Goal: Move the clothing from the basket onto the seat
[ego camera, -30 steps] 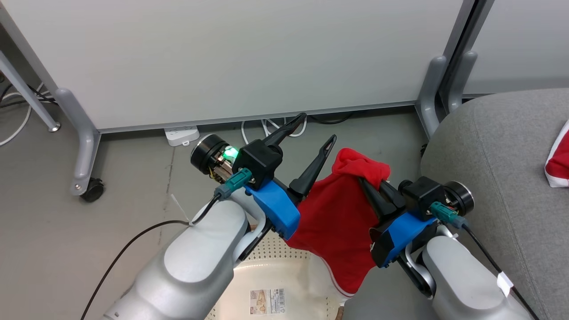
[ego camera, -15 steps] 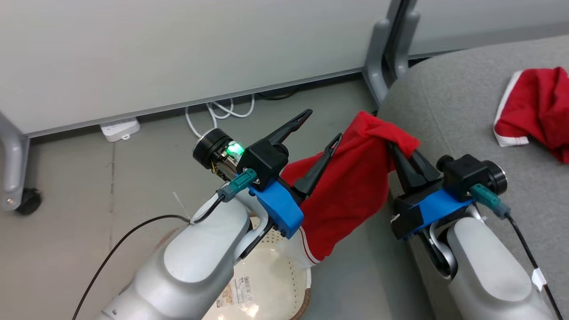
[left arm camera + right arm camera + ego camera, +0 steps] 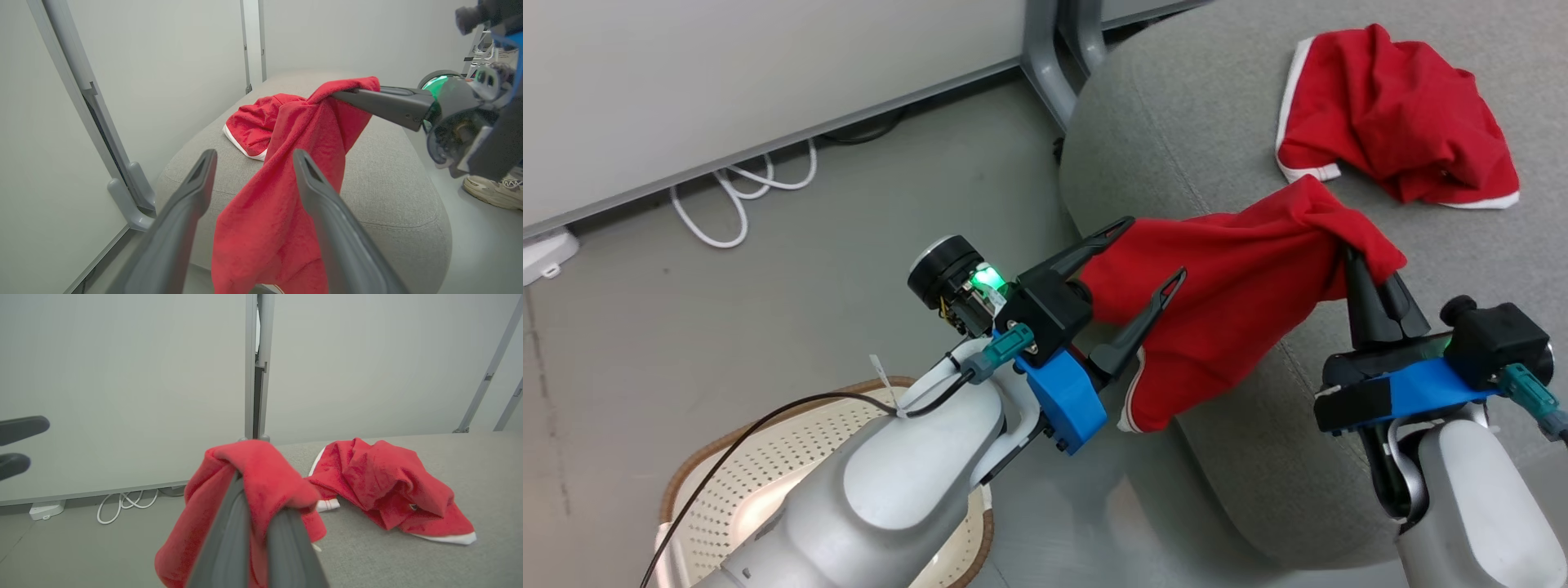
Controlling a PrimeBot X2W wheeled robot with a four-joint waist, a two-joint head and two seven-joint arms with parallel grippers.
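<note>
Right fingers (image 3: 1372,306) clamp second garment (image 3: 1233,302), now carried from basket (image 3: 800,441) over seat (image 3: 1201,122) edge; left gripper (image 3: 1153,247) agape, empty; release pending.

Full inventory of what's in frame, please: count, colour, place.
held garment: 1, red with white trim, hanging from the right gripper over the seat's edge
loose garment: 1, red with white trim, crumpled on the seat
seat: 1, light grey, right of the floor
basket: 1, cream with tan rim, floor, under the left arm
cable: 1, white, looped on the floor by the panels
power strip: 1, white, floor
partition panels: 2, pale grey, behind
shoe: 1, off-white, floor beyond the seat
left gripper: open, by the held garment
right gripper: shut on the held garment
</note>
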